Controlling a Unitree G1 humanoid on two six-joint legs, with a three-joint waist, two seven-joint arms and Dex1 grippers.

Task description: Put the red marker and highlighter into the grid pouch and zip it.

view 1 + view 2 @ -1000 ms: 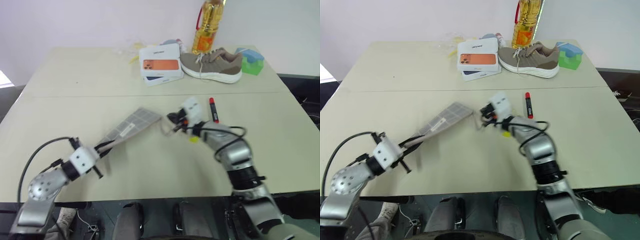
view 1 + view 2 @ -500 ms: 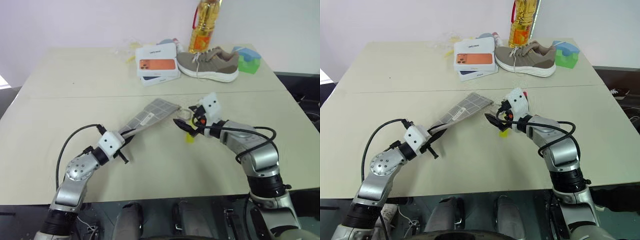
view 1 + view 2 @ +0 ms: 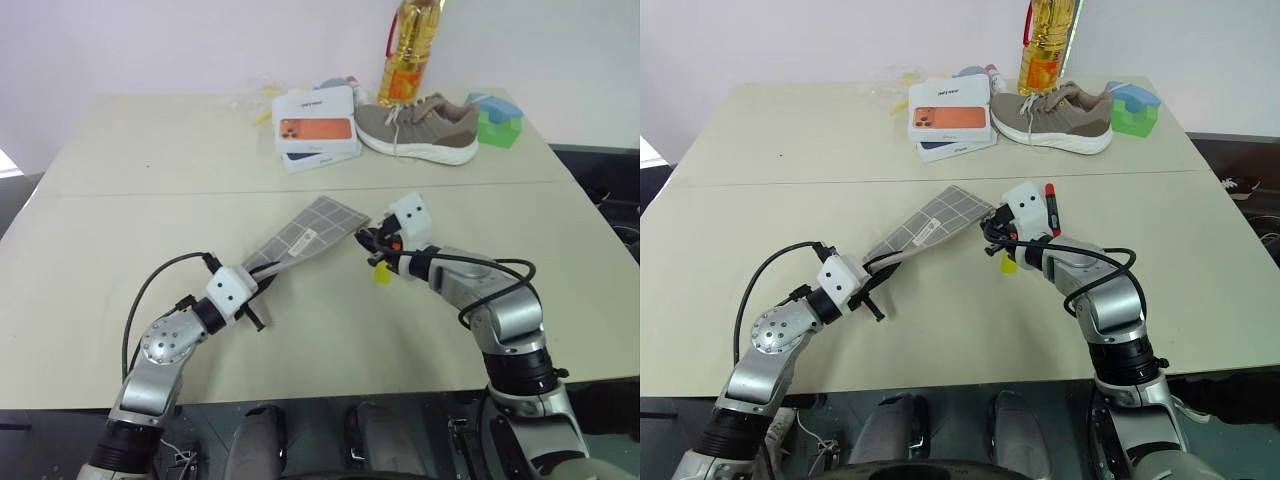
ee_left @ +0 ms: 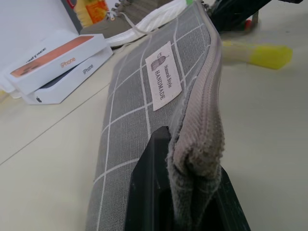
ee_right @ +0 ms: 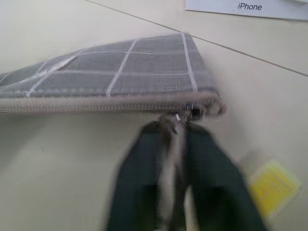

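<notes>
The red marker (image 3: 1049, 206) is just beyond the right wrist. The highlighter (image 5: 272, 186) is blurred in the right wrist view. The zipper pull (image 5: 180, 118) is blurred between the right gripper's (image 5: 179, 132) fingers, so any pinch is unclear.

Lab-like room: bare table (image 3: 120, 190) against plain wall (image 3: 150, 40)

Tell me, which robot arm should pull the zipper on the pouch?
The right. The right gripper is closing at the zipper pull, while the left gripper clamps the grid pouch at its other end, holding it.
</notes>
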